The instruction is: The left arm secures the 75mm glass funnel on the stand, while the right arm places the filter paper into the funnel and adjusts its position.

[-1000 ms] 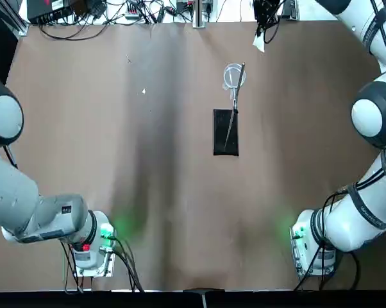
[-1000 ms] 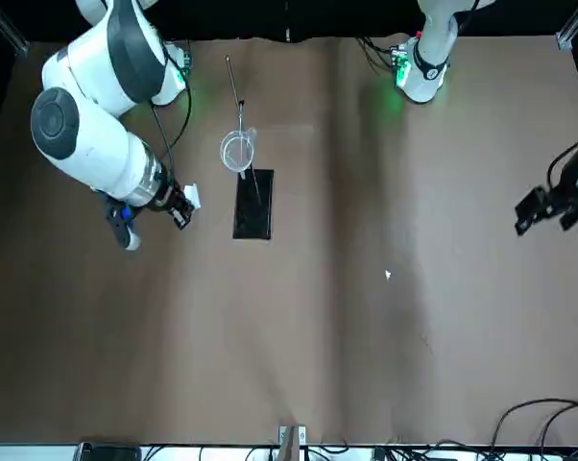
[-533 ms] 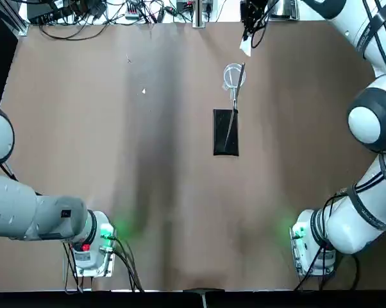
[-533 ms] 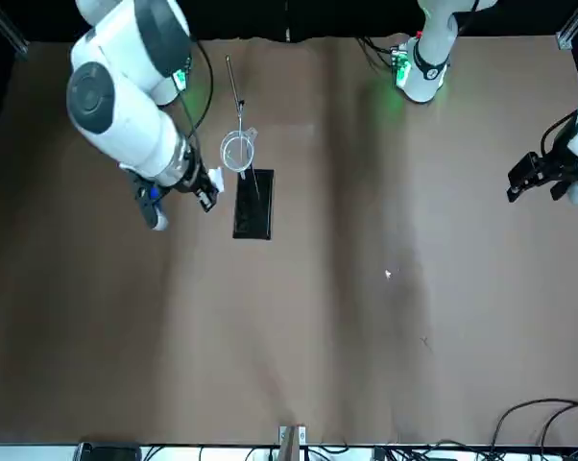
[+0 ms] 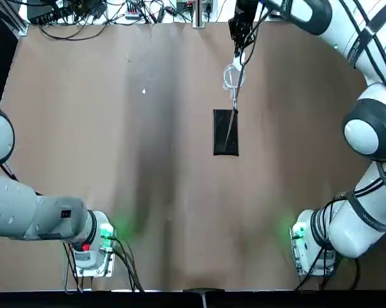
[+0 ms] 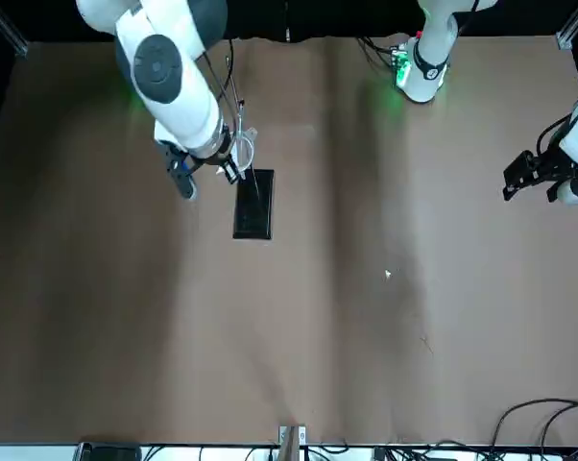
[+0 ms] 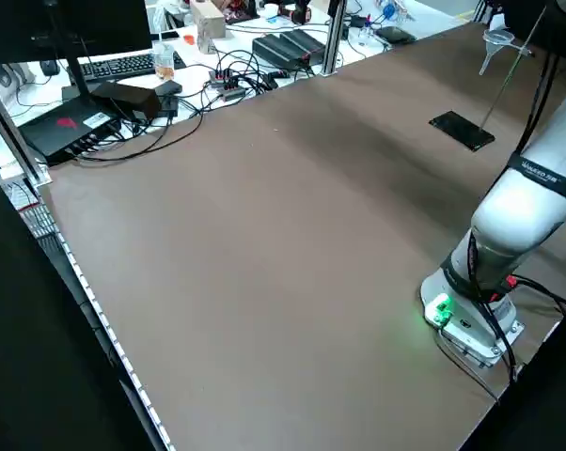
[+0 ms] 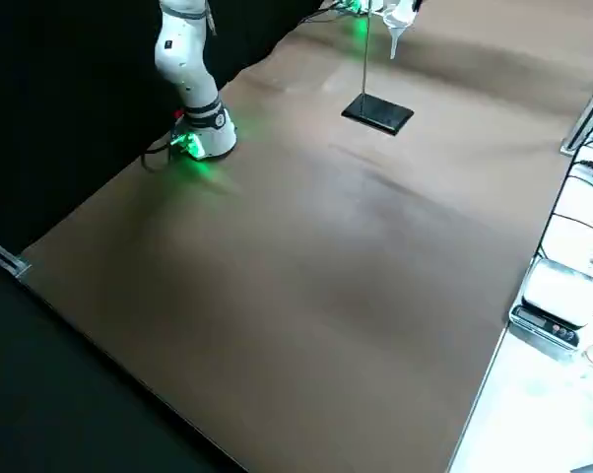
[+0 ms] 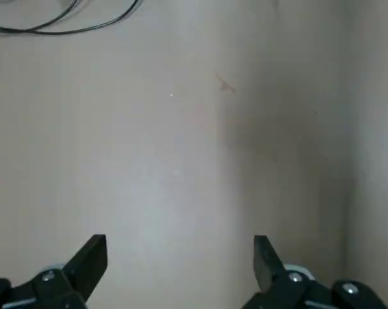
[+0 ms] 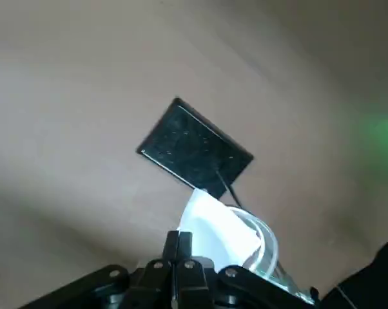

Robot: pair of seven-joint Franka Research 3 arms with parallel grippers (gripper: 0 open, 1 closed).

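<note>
Idling well to the left of the right fingers with the left gripper point(image 9: 181, 242), holding its fingers wide apart on nothing, so giving the 75mm glass funnel point(image 10: 270, 243) no steadying; probably risking a swing or tip at the first push. Standing beyond the right fingertips with the stand point(image 10: 191, 149), and rising close beside them with its thin rod point(image 10: 229, 187), likely getting in the way of a sideways move. Sitting just beside those fingertips with the funnel, partly behind the paper. Pinching the filter paper point(image 10: 210, 225) between the closed fingers of the right gripper point(image 10: 179, 235), sticking out past the tips and overlapping the funnel's rim in the wrist view; not showing whether touching. Possibly catching the rim and crumpling, if lowering off-centre; possibly knocking the glass, if coming in too low.
</note>
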